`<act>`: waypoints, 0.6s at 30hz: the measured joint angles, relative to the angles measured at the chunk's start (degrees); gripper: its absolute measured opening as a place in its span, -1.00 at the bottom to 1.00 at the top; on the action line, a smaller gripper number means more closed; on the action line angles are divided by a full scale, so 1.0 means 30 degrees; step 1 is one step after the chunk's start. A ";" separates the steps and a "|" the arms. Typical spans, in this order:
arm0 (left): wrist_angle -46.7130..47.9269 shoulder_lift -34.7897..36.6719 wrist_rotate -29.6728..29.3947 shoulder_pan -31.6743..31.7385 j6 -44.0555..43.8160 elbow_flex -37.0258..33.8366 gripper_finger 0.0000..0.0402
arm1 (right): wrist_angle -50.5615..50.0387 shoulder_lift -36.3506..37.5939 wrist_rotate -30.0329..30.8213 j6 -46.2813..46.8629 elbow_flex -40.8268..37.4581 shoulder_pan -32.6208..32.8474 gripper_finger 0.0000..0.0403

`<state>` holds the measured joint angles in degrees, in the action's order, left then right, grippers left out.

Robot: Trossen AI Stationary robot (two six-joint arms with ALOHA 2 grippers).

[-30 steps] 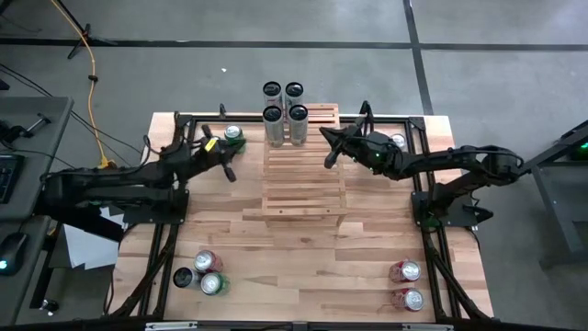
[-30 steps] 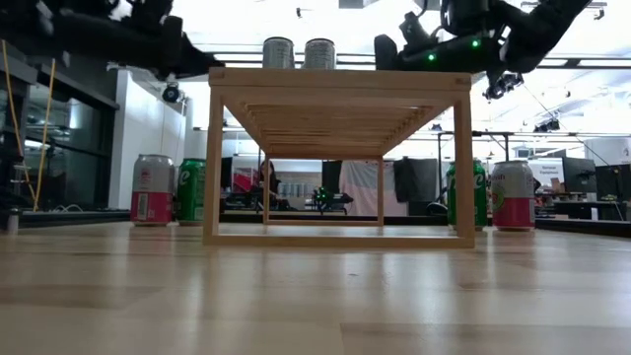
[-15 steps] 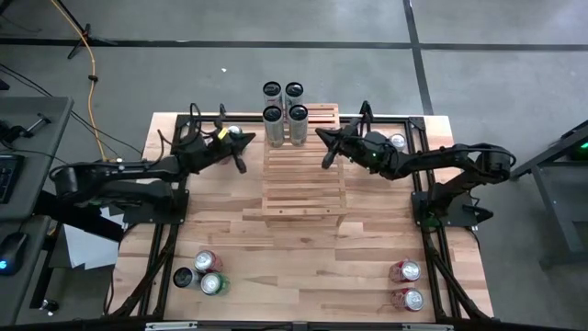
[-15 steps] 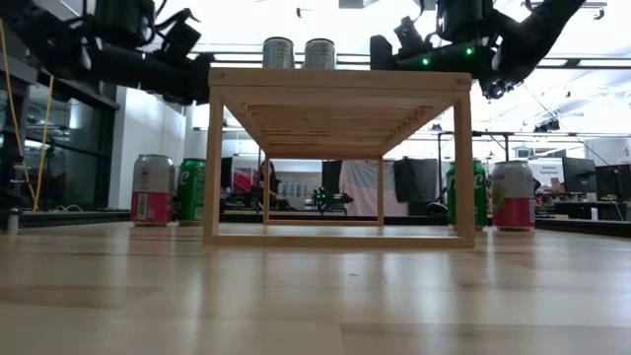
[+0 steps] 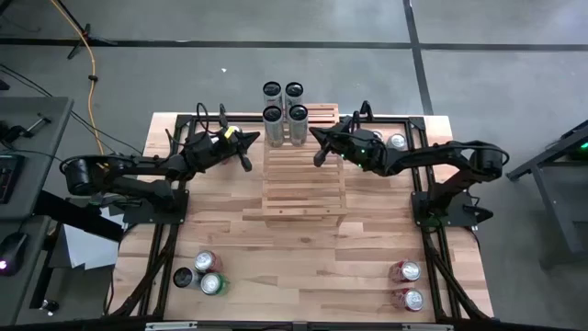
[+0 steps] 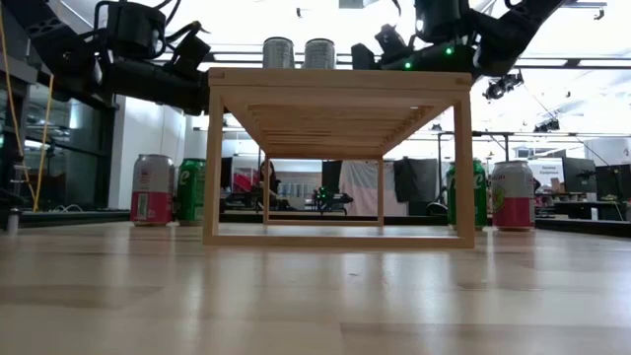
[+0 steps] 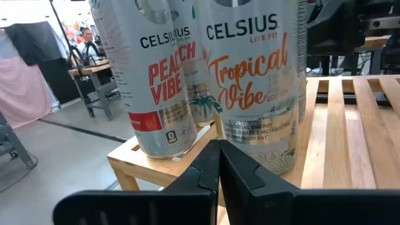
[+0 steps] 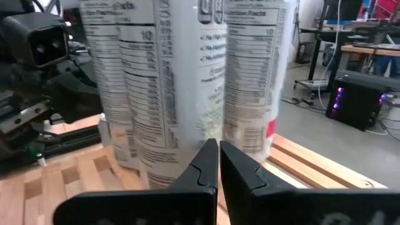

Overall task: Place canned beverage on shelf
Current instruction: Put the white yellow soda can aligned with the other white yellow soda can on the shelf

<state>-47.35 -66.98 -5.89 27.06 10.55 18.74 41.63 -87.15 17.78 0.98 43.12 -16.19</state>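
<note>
Pale-wood shelf [image 5: 304, 175] mid-worktop, four tall cans [image 5: 284, 112] clustered at far end. My left pincer [image 5: 246, 140] and right pincer [image 5: 318, 140] flank them, both pinched shut, empty, probably nudging cluster together.

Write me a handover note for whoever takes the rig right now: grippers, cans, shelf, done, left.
Left gripper: fingers shut, empty, beside the four tall cans on their left.
Right gripper: fingers shut, empty, on the cans' right, over the shelf.
Done: the four tall cans stand clustered at the shelf's far end.
Left, if all are meant for the shelf: on the table, three near-left cans, two near-right cans, two far-left cans and two far-right cans near the shelf.
</note>
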 joint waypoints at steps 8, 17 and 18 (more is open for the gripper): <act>-0.0204 0.0000 0.0000 -0.0005 -0.0495 0.0000 -1.00 | -0.0199 -0.0593 -0.0376 0.0018 0.0663 0.0015 -1.00; -0.0350 0.0000 0.0270 -0.0005 -0.0648 0.0007 -1.00 | -0.0238 -0.0913 -0.0503 0.0018 0.0895 0.0015 -1.00; -0.0348 0.0000 0.0270 -0.0005 -0.0646 0.0007 -1.00 | -0.0240 -0.0913 -0.0495 0.0001 0.0895 0.0015 -1.00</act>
<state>-48.40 -66.98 -5.08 27.05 8.61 18.76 40.91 -89.89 16.29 0.99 45.80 -16.14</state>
